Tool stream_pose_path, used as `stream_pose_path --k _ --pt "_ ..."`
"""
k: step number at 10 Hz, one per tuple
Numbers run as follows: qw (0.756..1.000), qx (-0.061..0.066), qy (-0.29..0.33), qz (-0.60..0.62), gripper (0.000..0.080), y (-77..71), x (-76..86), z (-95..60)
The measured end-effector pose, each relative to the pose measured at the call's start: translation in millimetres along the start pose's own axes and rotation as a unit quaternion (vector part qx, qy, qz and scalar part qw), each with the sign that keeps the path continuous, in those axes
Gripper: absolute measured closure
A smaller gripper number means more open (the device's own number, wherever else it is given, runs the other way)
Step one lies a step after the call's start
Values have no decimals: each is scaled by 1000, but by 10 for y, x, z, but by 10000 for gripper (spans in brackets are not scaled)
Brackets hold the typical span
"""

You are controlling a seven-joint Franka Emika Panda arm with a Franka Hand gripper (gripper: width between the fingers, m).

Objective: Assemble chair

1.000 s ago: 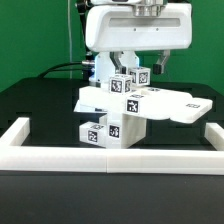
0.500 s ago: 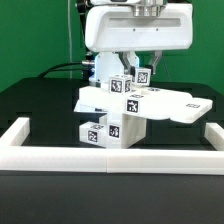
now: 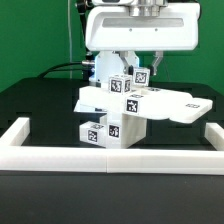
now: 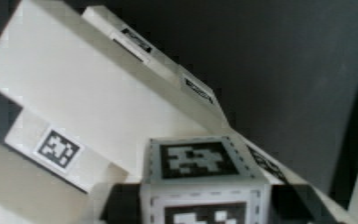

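Gripping a tagged white block (image 3: 133, 76) above the seat slab (image 3: 165, 103), gripper (image 3: 137, 68) clenched; probably light, rigid, smooth plastic, best squeezed across flat faces.

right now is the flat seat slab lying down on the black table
No, in the exterior view the flat seat slab sits raised on stacked white blocky pieces, well above the black table.

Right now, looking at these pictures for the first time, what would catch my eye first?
Probably the big white robot head hanging at the top of the exterior view, its fingers shut on a small tagged white block. Right below, in the middle of the black table, sits a stack of white chair pieces dotted with black-and-white tags, behind a low white border rail.
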State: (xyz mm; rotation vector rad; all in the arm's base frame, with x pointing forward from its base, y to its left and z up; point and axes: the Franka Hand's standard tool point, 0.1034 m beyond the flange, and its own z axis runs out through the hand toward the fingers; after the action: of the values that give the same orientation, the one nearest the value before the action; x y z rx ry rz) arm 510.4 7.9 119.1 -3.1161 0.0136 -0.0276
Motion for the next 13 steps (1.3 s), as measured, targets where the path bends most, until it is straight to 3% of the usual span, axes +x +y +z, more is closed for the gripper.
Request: stream_pose_path --k 5,8,13 --pt "989 1 0 148 512 -12 0 1" --pt "968 2 0 252 512 -26 -1 3" --pt "905 11 -4 426 512 -77 -3 8"
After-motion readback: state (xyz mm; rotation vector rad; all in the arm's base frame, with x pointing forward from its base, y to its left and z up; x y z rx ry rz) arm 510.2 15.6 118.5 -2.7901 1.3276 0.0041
